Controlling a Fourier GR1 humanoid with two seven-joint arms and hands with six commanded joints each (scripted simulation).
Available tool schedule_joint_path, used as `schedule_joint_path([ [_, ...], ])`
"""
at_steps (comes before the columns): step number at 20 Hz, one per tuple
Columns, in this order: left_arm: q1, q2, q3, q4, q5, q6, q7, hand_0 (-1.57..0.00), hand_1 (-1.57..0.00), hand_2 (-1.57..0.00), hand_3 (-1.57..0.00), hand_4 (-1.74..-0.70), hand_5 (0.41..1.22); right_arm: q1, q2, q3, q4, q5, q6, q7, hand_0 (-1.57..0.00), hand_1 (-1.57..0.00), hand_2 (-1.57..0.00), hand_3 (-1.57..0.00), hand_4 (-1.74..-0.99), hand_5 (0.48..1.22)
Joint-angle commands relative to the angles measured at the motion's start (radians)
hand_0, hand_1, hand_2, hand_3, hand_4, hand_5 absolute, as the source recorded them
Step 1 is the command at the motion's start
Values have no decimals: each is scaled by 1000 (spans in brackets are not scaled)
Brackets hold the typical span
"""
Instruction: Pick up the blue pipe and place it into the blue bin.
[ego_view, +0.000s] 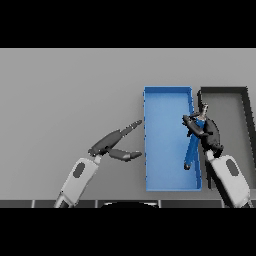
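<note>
blue pipe gripped in right hand, over blue bin

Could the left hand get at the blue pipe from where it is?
Probably not easily: the left hand is outside the blue bin's left wall, and the pipe lies along the far right side, with the right hand's fingers already curled round it.

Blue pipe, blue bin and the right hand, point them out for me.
blue pipe (190, 152), head view, lower shaft below the hand.
blue bin (165, 145), head view, bare floor.
right hand (209, 134), head view, back of hand, curled round the pipe.
</note>
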Motion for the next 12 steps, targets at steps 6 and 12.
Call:
schedule_joint_path([
  [6, 7, -1, -2, 8, 0, -3, -8, 1, 1, 1, 1, -924, 493, -54, -106, 130, 27, -173, -114, 1, -693, -656, -631, -186, -1370, 1125],
  [12, 10, -6, -4, 9, -1, -1, -8, 1, 1, 1, 1, -927, 495, -189, -304, 408, 54, -197, -62, 1, -181, -171, -165, -48, -1219, 870],
])
